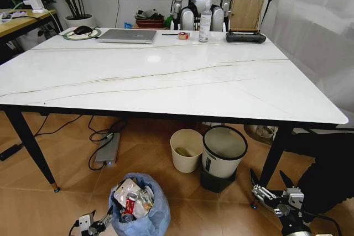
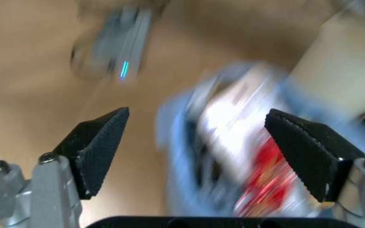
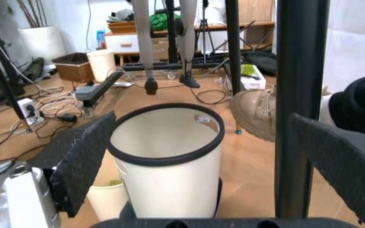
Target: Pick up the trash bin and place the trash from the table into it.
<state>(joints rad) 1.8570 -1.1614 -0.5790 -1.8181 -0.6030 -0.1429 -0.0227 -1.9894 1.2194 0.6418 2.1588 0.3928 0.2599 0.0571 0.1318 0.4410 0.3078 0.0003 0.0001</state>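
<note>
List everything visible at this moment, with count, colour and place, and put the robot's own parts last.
trash bin: one, light-blue bag, on the floor before the table
trash: white paper, red can, inside the trash bin
table: one, white marble-look top, black legs
laptop: one, silver, far side of the table
spray bottle: one, clear, far edge
cream bin: one, under the table
black-rimmed white bin: one, beside the cream bin
left gripper: open, beside the trash bin
right gripper: open, low by the table leg

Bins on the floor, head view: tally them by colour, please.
Blue-bagged trash bin: 1
Cream round bin: 1
White bin with black rim: 1
Total: 3
</note>
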